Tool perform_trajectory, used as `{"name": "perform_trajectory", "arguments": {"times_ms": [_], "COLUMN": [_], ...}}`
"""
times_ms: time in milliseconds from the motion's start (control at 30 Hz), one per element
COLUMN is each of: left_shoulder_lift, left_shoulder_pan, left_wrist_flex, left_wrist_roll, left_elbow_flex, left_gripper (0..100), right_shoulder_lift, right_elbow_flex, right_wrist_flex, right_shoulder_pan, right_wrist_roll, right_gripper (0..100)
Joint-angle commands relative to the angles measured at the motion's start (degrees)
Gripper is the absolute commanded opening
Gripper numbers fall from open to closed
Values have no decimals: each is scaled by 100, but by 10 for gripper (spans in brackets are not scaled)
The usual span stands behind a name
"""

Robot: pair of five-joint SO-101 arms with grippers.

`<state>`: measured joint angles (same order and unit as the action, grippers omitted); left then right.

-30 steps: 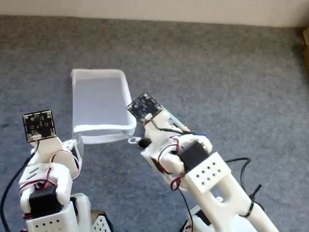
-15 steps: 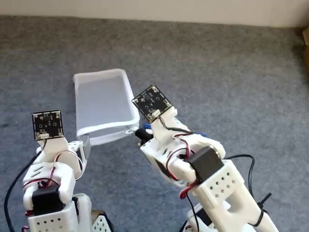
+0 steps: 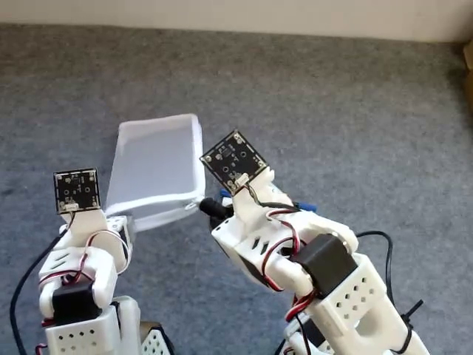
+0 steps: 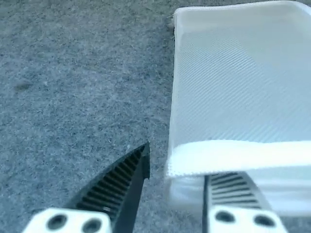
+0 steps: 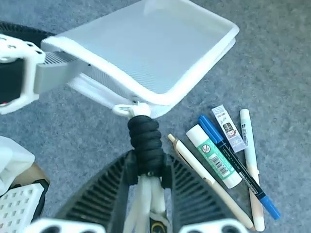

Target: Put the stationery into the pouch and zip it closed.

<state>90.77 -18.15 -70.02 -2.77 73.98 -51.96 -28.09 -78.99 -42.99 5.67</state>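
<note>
We see a white mesh pouch [image 3: 157, 159] lying on grey carpet [image 3: 355, 103]. The left gripper [image 4: 177, 167] is spread apart, with one finger inside the pouch mouth and the other outside it. The right gripper [image 5: 147, 160] is clamped on the black wrapped zipper pull [image 5: 144, 133]. A glue stick [image 5: 214, 155] and pens [image 5: 232, 162] lie on the carpet nearby, outside the pouch.
</note>
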Motion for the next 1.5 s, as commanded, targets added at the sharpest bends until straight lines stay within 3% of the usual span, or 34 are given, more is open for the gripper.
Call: {"name": "perform_trajectory", "arguments": {"times_ms": [0,67,233,467,667,1000,1300,1467], "left_shoulder_lift": [22,-4,-31,-48,-1007,-3881,-5270,-6255], "left_shoulder_pan": [66,84,101,400,444,444,444,444], "left_wrist_flex": [97,97,88,-343,-369,-1574,-2813,-3042], "left_wrist_roll": [62,62,53,62,62,18,-229,-413], "left_elbow_flex": [-374,-462,-629,-1103,-1771,-4453,-6633,-7451], "left_gripper": [59,5,5,5,5,5,5,5], "right_shoulder_lift": [-163,-163,-163,-163,-127,-110,-101,-75], "right_elbow_flex": [365,365,374,936,1851,1710,549,-13], "right_wrist_flex": [-84,-127,-171,-1086,-1833,-1877,-884,-154], "right_shoulder_pan": [-22,-22,-22,-13,57,1552,2167,2176], "right_wrist_roll": [79,123,132,132,158,167,167,686], "right_gripper": [5,5,24,275,271,271,269,224]}}
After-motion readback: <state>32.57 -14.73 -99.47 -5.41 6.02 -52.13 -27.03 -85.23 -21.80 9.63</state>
